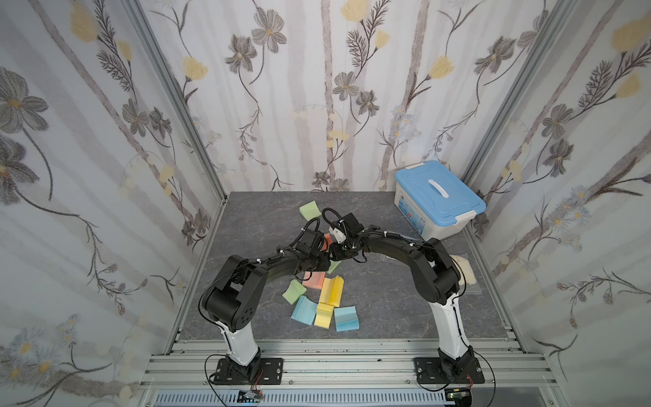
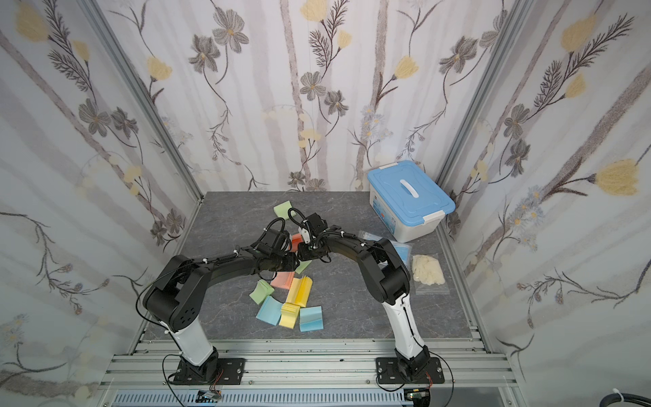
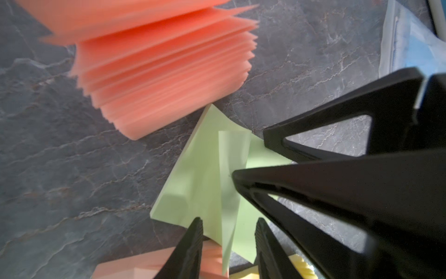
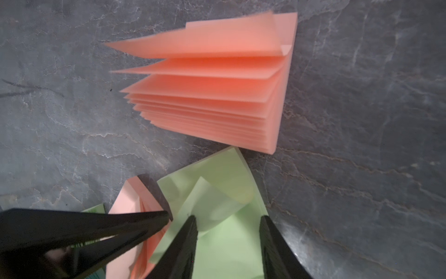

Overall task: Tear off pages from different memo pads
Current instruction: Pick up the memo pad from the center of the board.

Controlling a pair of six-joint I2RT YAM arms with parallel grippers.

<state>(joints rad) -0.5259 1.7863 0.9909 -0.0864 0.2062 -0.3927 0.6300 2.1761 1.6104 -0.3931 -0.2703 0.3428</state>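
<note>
A green memo pad (image 3: 193, 181) lies mid-table, seen in both top views (image 1: 333, 266) under the two wrists. One green page (image 3: 231, 169) curls up from it. My left gripper (image 3: 229, 221) stands open around that raised page, with a gap on each side. My right gripper (image 4: 228, 218) is open too, its fingers (image 3: 249, 154) down on the same green pad (image 4: 229, 241). A fanned salmon pad (image 4: 217, 96) sits just beyond. Several other memo pads (image 1: 317, 299) in salmon, yellow, blue and green lie nearer the front, and one green pad (image 1: 310, 209) lies farther back.
A white box with a blue lid (image 1: 438, 201) stands at the back right. A clear packet of blue masks (image 2: 401, 252) and a bag of pale gloves (image 2: 428, 269) lie by the right arm. The two wrists nearly touch over the middle.
</note>
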